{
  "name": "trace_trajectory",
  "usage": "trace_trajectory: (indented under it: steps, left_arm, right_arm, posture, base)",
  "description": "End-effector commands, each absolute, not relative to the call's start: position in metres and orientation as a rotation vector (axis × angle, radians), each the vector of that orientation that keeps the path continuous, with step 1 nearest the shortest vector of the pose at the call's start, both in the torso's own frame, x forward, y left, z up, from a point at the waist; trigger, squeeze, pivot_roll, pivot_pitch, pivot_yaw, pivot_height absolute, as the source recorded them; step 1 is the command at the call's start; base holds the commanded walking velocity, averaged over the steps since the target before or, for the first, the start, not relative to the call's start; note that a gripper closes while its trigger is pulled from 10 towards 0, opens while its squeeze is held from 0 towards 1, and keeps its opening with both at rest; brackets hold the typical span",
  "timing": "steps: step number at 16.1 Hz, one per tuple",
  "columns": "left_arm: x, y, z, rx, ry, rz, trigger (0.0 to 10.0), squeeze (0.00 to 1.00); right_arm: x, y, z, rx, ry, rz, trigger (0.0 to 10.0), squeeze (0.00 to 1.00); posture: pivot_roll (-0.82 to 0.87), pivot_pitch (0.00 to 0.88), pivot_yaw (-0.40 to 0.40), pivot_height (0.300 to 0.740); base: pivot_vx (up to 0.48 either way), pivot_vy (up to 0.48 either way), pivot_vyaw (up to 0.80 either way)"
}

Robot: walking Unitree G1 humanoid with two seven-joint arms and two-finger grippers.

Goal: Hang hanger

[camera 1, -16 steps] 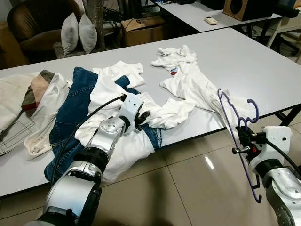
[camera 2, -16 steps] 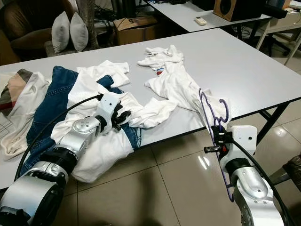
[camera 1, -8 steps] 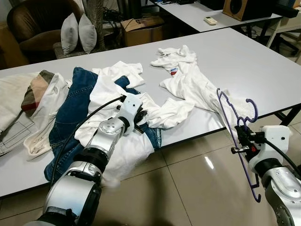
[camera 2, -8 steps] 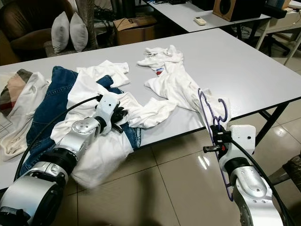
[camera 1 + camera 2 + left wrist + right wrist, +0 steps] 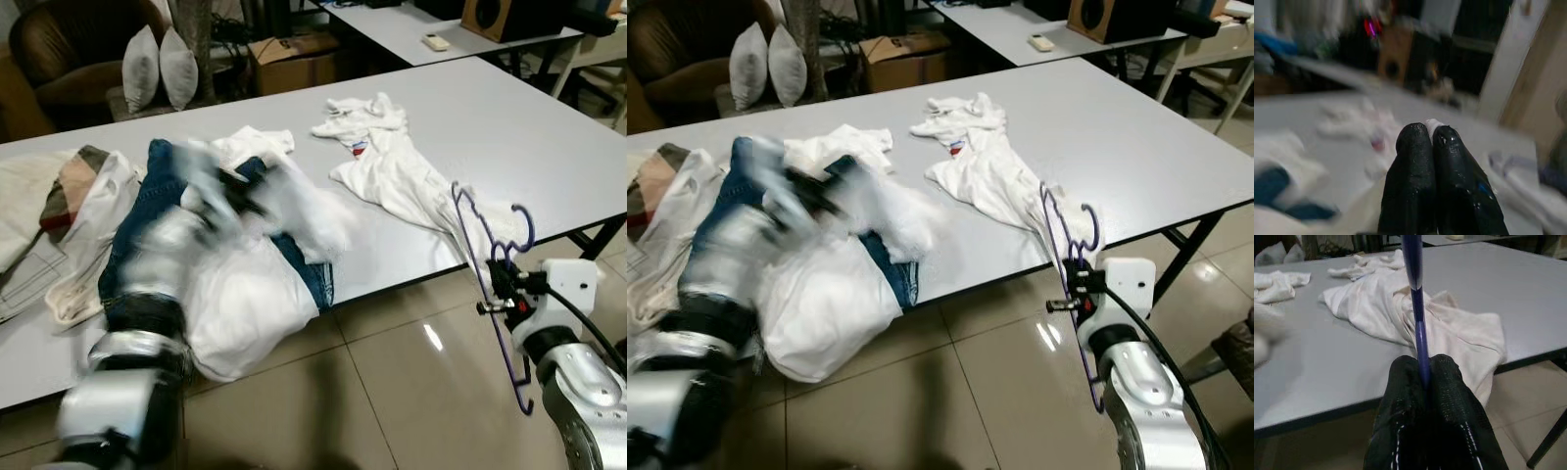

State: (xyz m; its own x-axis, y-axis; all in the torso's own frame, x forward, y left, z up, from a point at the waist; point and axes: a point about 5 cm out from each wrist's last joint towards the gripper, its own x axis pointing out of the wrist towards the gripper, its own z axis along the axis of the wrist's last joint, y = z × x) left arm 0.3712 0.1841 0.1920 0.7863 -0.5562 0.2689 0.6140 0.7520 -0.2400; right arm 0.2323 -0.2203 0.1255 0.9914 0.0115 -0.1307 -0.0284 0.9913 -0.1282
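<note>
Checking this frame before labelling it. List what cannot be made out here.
- Left gripper: motion-blurred in both eye views.
- White shirt it lifts: smeared, shape unreadable.
- Purple hanger: cut off by the top edge in the right wrist view, the fingers cover its lower part.
- Left wrist view background: blurred.

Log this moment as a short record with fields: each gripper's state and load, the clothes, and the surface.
right gripper: shut on purple hanger, held upright off the table's near edge
left gripper: fingers shut on white cloth, arm blurred over the clothes pile
clothes: white shirt spread on table; blue jeans under white garments
surface: grey table
hanger status: not yet in a garment
</note>
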Motion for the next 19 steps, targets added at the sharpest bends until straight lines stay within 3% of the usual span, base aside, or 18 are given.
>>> trace_trajectory:
  steps: [1, 3, 5, 8, 12, 16, 18, 19]
  left_arm:
    - [0.371, 0.207, 0.223, -0.387, -0.312, -0.618, 0.0, 0.00]
    - [0.362, 0.252, 0.272, -0.502, -0.531, -0.534, 0.0, 0.00]
    - [0.350, 0.285, 0.290, -0.594, -0.620, -0.461, 0.0, 0.00]
    - [0.344, 0.304, 0.243, -0.405, -0.350, -0.319, 0.0, 0.00]
    - [0.327, 0.286, 0.193, -0.247, -0.092, -0.432, 0.0, 0.00]
    - [0.317, 0.257, 0.217, -0.437, -0.251, -0.694, 0.0, 0.00]
    - [0.318, 0.256, 0.206, -0.371, -0.175, -0.665, 0.0, 0.00]
    - [0.321, 0.256, 0.184, -0.227, -0.020, -0.586, 0.0, 0.00]
  right_arm:
    - [0.237, -0.216, 0.127, -0.134, 0.115, 0.031, 10.0, 0.00]
    - [0.245, -0.212, 0.126, -0.117, 0.104, 0.041, 10.0, 0.00]
    - [0.252, -0.205, 0.125, -0.106, 0.096, 0.064, 10.0, 0.00]
    - [0.259, -0.199, 0.124, -0.096, 0.087, 0.081, 10.0, 0.00]
    - [0.258, -0.198, 0.122, -0.095, 0.081, 0.086, 10.0, 0.00]
    - [0.259, -0.196, 0.123, -0.097, 0.076, 0.093, 10.0, 0.00]
    - [0.261, -0.194, 0.121, -0.100, 0.079, 0.103, 10.0, 0.00]
    - [0.262, -0.193, 0.120, -0.097, 0.080, 0.109, 10.0, 0.00]
  posture:
    - [-0.17, 0.000, 0.057, 0.740]
    - [-0.13, 0.000, 0.034, 0.740]
    - [-0.10, 0.000, 0.027, 0.740]
    - [-0.09, 0.000, 0.029, 0.740]
    - [-0.10, 0.000, 0.036, 0.740]
    - [-0.09, 0.000, 0.033, 0.740]
    - [-0.09, 0.000, 0.032, 0.740]
    - [-0.08, 0.000, 0.025, 0.740]
  base:
    - [0.000, 0.000, 0.00]
    - [0.000, 0.000, 0.00]
    - [0.000, 0.000, 0.00]
    - [0.000, 0.000, 0.00]
    - [0.000, 0.000, 0.00]
    - [0.000, 0.000, 0.00]
    - [0.000, 0.000, 0.00]
    - [0.000, 0.000, 0.00]
